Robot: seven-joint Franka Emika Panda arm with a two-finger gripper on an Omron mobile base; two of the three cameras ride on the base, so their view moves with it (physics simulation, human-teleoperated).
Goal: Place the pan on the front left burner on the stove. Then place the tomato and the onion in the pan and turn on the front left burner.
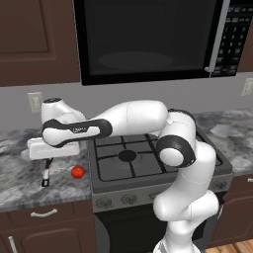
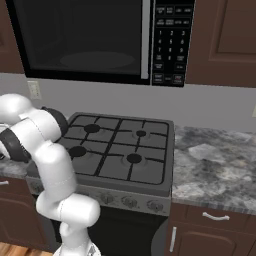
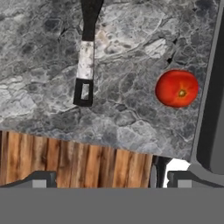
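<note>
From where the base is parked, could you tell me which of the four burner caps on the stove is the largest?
No single one stands out: the back right cap is visibly smaller than the other three.

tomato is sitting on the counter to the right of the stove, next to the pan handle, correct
Not quite. The tomato sits on the counter to the left of the stove, not the right, as the left base view shows. It does lie near the pan handle.

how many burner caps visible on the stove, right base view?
4. On the stove: back left, back right, the front left burner, front right. None hidden by the arm here.
</note>
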